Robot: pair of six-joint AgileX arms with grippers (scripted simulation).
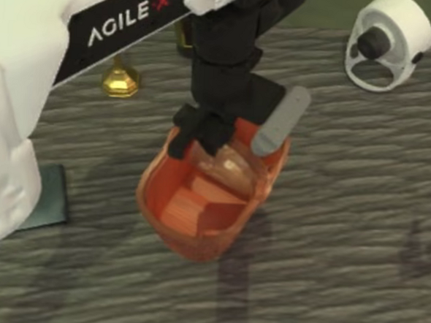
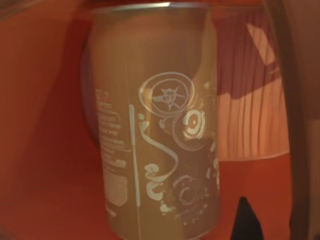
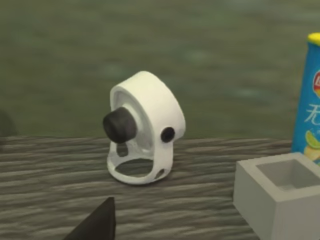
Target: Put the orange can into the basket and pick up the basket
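Observation:
The orange-red basket [image 1: 149, 201] stands mid-table, its grey hoop handle [image 1: 280, 121] arching over the far side. The orange can [image 1: 228, 166] lies inside it, against the far wall. My left gripper [image 1: 199, 137] reaches down into the basket just above the can. In the left wrist view the can [image 2: 160, 130] fills the picture, pale logo facing me, with the basket's red wall [image 2: 40, 125] behind. One dark fingertip [image 2: 245, 220] stands apart from the can, so the gripper is open. My right arm is parked outside the top view, and a single fingertip [image 3: 102, 220] shows.
A white fan-like object [image 1: 387, 40] [image 3: 142, 130] stands at the back right. A gold bell-shaped piece [image 1: 120, 79] sits at the back left and a dark green tile [image 1: 49, 195] at the left. The right wrist view shows a grey box [image 3: 280, 195] and a blue tube [image 3: 310, 100].

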